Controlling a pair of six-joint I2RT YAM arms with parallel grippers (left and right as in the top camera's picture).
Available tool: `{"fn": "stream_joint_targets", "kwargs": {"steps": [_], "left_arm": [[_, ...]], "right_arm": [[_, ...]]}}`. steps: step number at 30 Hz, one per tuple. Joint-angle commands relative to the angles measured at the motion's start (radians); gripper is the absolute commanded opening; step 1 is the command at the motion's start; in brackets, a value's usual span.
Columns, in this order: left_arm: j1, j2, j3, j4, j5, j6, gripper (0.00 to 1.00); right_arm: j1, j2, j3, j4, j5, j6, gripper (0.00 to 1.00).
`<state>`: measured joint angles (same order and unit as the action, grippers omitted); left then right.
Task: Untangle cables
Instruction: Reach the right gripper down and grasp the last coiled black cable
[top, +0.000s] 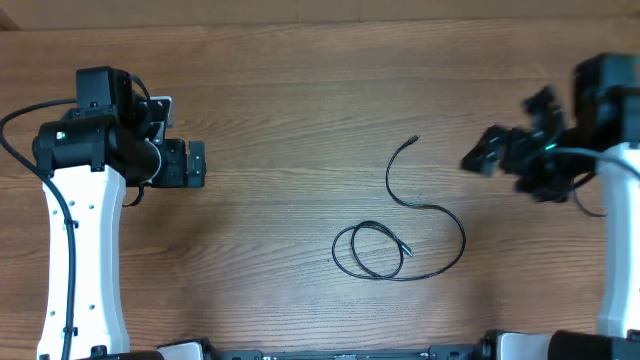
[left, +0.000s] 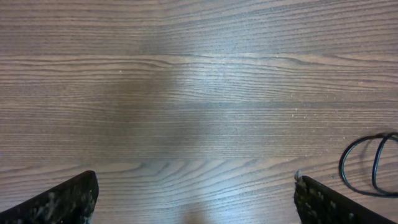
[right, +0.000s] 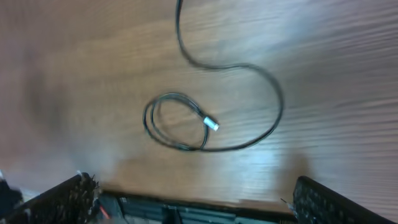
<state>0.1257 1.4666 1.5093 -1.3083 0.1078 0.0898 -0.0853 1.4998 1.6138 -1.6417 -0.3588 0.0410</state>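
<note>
One thin black cable lies on the wooden table, right of centre. It runs from a free end at the top in an S-curve down to a small double loop with a silvery plug. The right wrist view shows the same cable and its plug, blurred. The left wrist view shows only the loop's edge at far right. My left gripper is open and empty, well left of the cable. My right gripper is open and empty, up and right of the cable.
Thick black arm wires hang by the left arm and by the right arm. The table's front edge with dark fittings shows at the bottom of the right wrist view.
</note>
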Motion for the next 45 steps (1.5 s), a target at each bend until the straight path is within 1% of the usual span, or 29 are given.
{"fn": "stream_joint_targets", "kwargs": {"steps": [1,4,6,14,16,19,22,32,42,44,45], "left_arm": [[-0.002,0.002,-0.005,0.004,-0.004,0.026,1.0],[-0.002,0.002,-0.005,0.004,-0.004,0.026,1.0],[-0.002,0.002,-0.005,0.004,-0.004,0.026,1.0],[-0.002,0.002,-0.005,0.004,-0.004,0.026,1.0],[-0.002,0.002,-0.005,0.004,-0.004,0.026,1.0],[-0.002,0.002,-0.005,0.004,-0.004,0.026,0.99],[-0.002,0.002,-0.005,0.004,-0.004,0.026,1.0],[-0.002,0.002,-0.005,0.004,-0.004,0.026,0.99],[-0.002,0.002,-0.005,0.004,-0.004,0.026,1.0],[-0.002,0.002,-0.005,0.004,-0.004,0.026,1.0],[-0.002,0.002,-0.005,0.004,-0.004,0.026,1.0]], "right_arm": [[0.102,-0.063,-0.094,0.055,-0.001,0.067,1.0],[0.195,-0.071,-0.171,0.12,-0.001,0.119,1.0],[0.269,-0.071,-0.235,0.187,-0.001,0.156,1.0],[0.491,-0.069,-0.466,0.432,-0.001,0.283,1.0],[0.558,-0.069,-0.548,0.528,-0.001,0.331,1.0],[0.606,-0.069,-0.608,0.616,-0.002,0.358,1.0],[0.676,-0.068,-0.699,0.792,-0.001,0.375,1.0],[0.743,-0.061,-0.863,1.108,-0.001,0.375,1.0],[0.743,-0.015,-0.98,1.273,-0.001,0.375,1.0],[0.743,0.0,-0.994,1.299,-0.003,0.375,0.98],[0.742,0.005,-0.997,1.308,-0.006,0.375,0.95]]}}
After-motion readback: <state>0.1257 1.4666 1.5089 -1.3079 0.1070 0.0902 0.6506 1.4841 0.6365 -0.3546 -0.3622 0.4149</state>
